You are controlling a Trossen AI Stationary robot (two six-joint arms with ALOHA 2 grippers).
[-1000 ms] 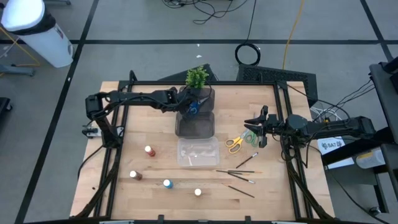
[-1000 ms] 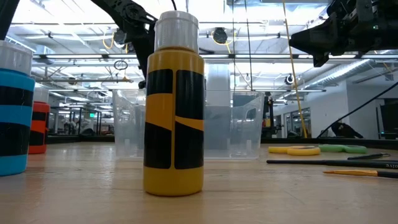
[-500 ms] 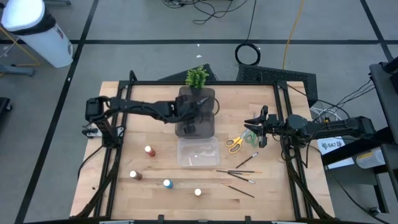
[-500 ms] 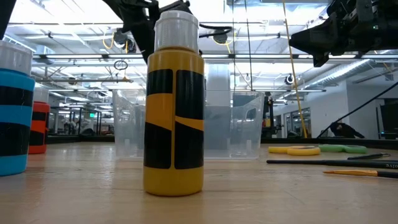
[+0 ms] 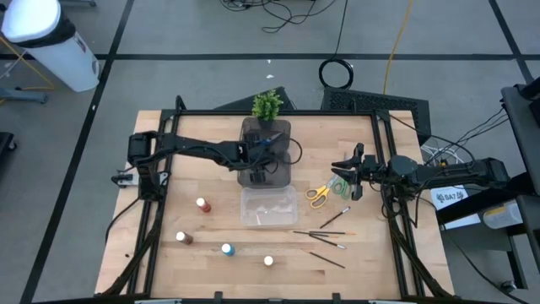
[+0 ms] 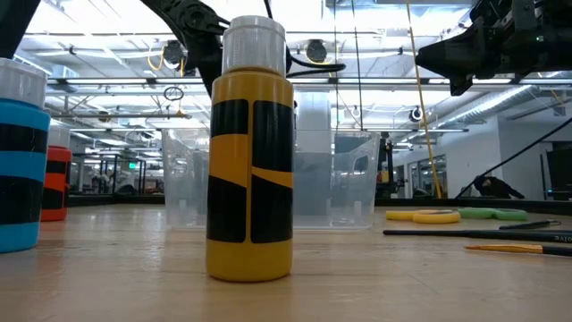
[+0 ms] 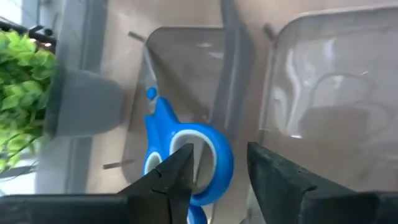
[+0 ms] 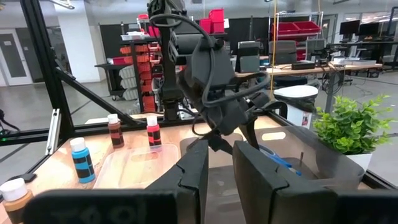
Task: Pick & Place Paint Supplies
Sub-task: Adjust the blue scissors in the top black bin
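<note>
Left hand (image 7: 217, 165) open over blue scissors (image 7: 180, 152), hidden overhead

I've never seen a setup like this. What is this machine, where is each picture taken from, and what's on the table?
These are two robot arms at a wooden table. One camera looks straight down, one sits at table height, one rides on each wrist. The left gripper hangs over the dark bin, fingers apart, with blue-handled scissors lying inside the bin. The right gripper waits above the green scissors, beside the yellow scissors, holding nothing. Also there: a clear bin, four paint bottles, thin paintbrushes and a small plant.
</note>
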